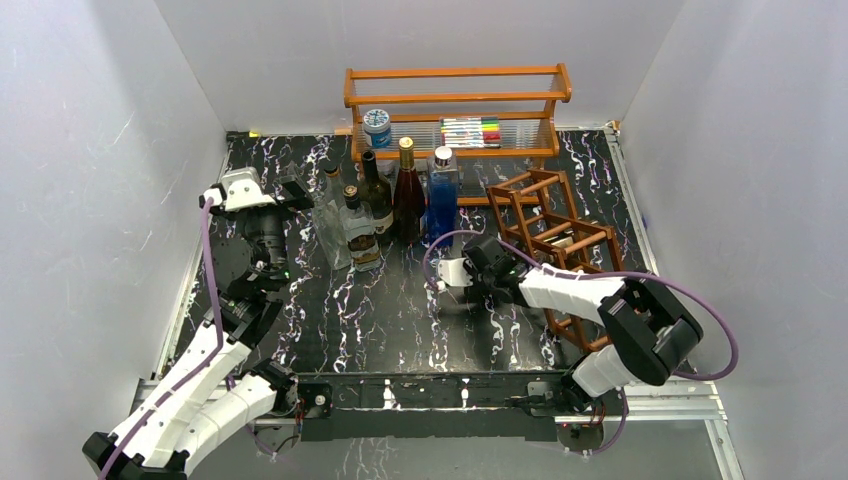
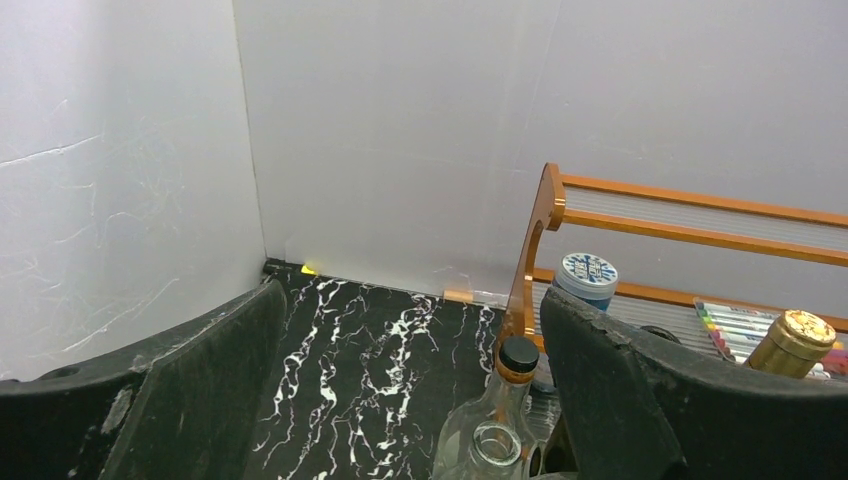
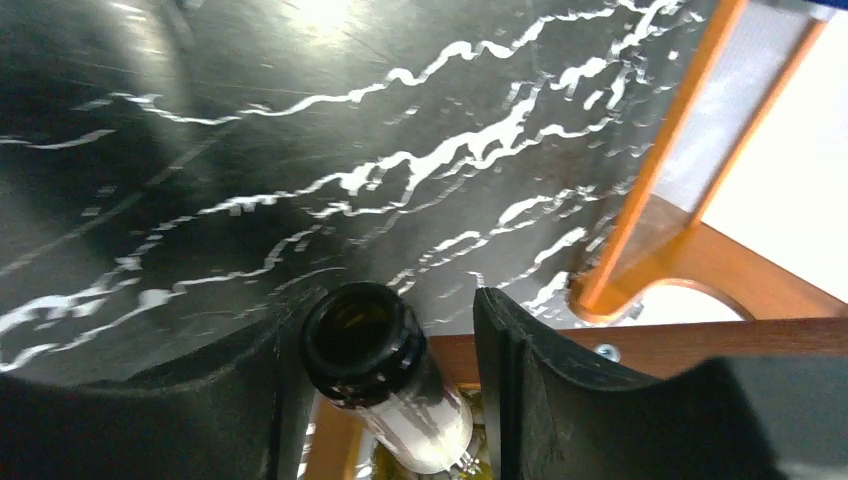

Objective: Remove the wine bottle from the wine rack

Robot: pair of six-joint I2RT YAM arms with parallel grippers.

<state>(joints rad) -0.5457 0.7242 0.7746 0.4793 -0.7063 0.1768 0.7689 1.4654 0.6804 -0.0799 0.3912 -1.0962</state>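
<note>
- Nothing held in the left gripper (image 2: 410,300), spread wide.
- Loosely astride the neck of the wine bottle (image 3: 405,415) with the right gripper (image 3: 385,310), gap showing on one side.
- Lying in the wine rack (image 1: 560,243), mouth outward.
- Probably heavy, stiff, slick, breakable glass; best clamped just under the lip.

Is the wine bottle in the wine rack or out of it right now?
In. The wine bottle lies inside the wine rack, only its neck sticking out into the right pincer.
</note>
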